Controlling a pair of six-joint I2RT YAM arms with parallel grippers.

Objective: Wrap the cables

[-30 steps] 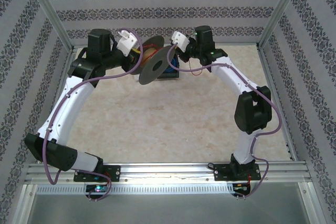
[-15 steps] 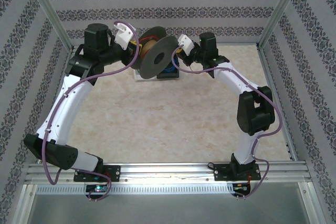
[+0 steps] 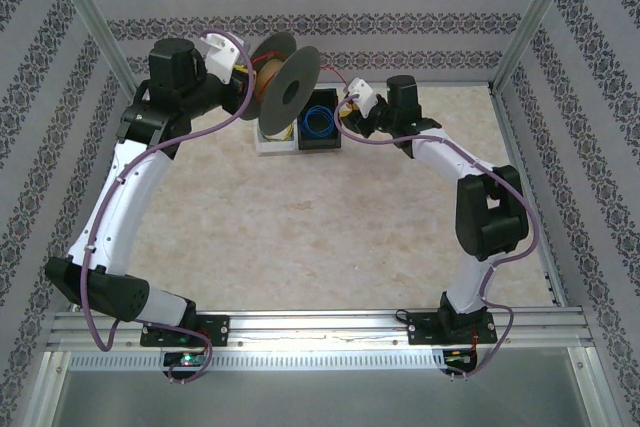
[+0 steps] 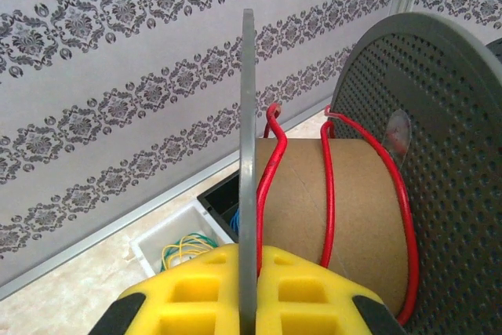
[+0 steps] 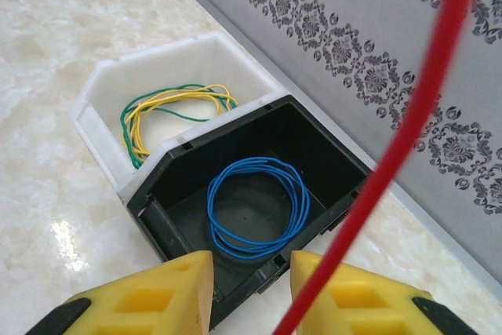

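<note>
A spool (image 3: pixel 290 97) with two grey flanges and a cardboard core (image 4: pixel 357 217) is held in the air at the back of the table. My left gripper (image 3: pixel 238 82) is shut on the thin edge of one flange (image 4: pixel 248 154), which runs between its yellow fingers (image 4: pixel 196 288). The red cable (image 4: pixel 329 194) lies in a few loose turns round the core. One stretched strand of the cable (image 5: pixel 408 139) crosses the right wrist view in front of the right finger, down to the edge of the gap. My right gripper (image 5: pixel 251 260) is open, over the bins to the right of the spool (image 3: pixel 350 112).
A white bin (image 5: pixel 98 107) with a yellow-green wire coil (image 5: pixel 169 111) and a black bin (image 5: pixel 157 194) with a blue wire coil (image 5: pixel 259 205) stand side by side at the back wall (image 3: pixel 300 137). Patterned walls and metal posts enclose the table.
My left arm has carried the spool up and to the back left. My right gripper has opened, let the red strand go and drawn away to the right of the spool.
</note>
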